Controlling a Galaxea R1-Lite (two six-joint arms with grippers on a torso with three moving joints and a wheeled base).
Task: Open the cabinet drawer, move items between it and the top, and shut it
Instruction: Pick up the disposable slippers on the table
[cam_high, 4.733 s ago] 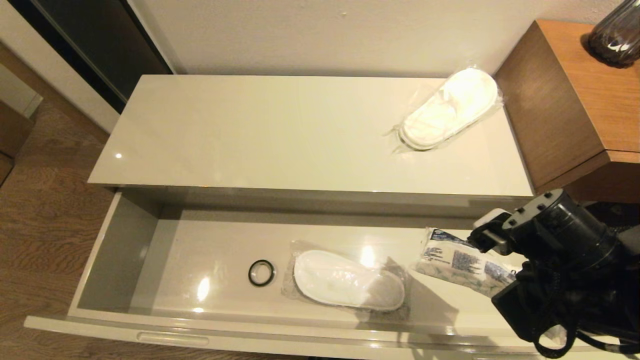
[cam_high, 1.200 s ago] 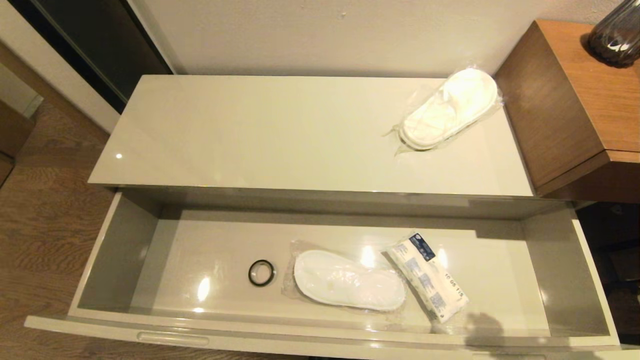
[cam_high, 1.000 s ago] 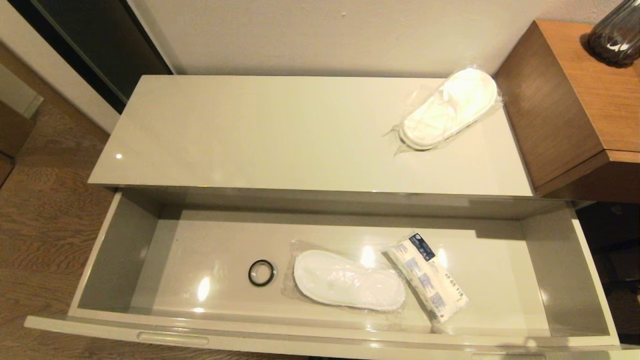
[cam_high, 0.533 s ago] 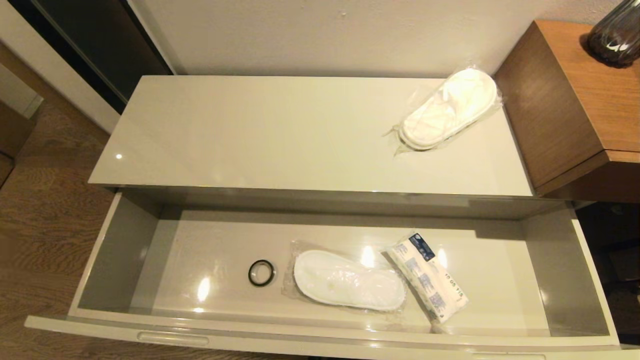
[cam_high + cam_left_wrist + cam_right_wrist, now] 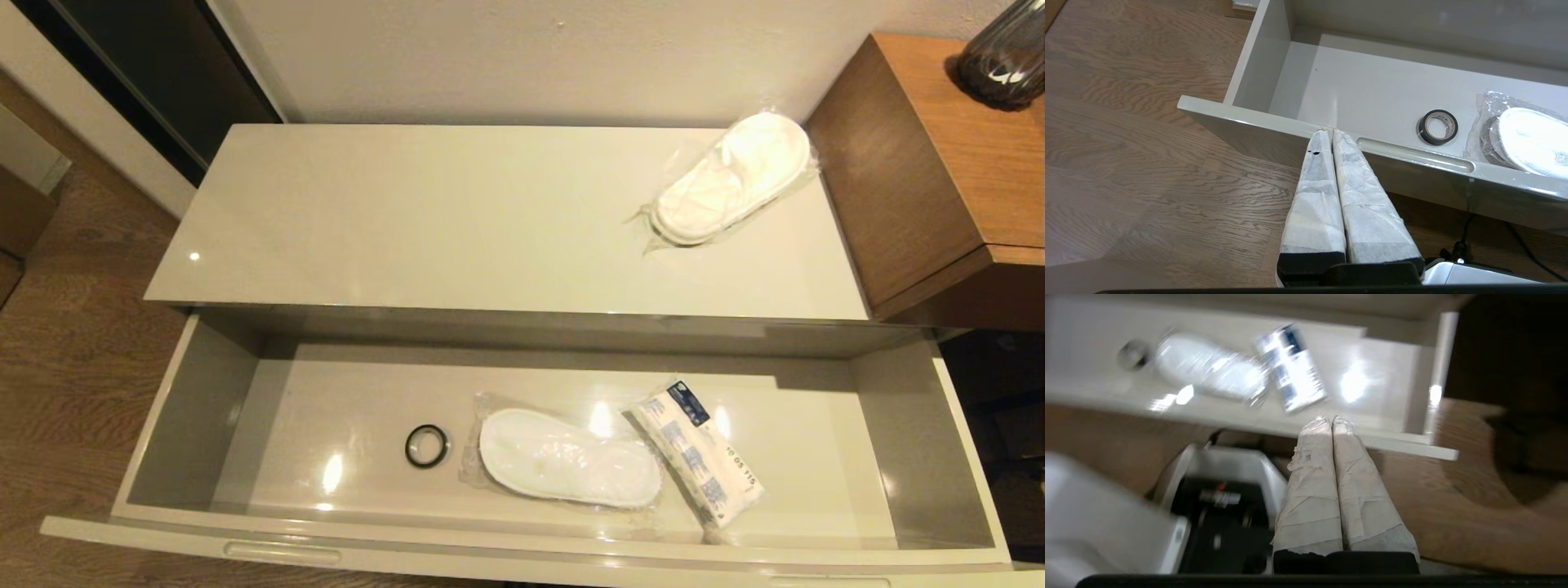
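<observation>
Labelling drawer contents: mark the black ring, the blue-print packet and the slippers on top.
black ring (image 5: 426, 446), head view, on its band.
blue-print packet (image 5: 699, 464), head view, mid-body.
slippers on top (image 5: 731, 178), head view, centre of upper slipper.

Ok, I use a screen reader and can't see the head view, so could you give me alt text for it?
The cabinet drawer stands pulled wide open, holding a small black ring, a wrapped white slipper and a white packet with blue print in a row. A second wrapped slipper lies at the right end of the glossy top. No arm is in view.
</observation>
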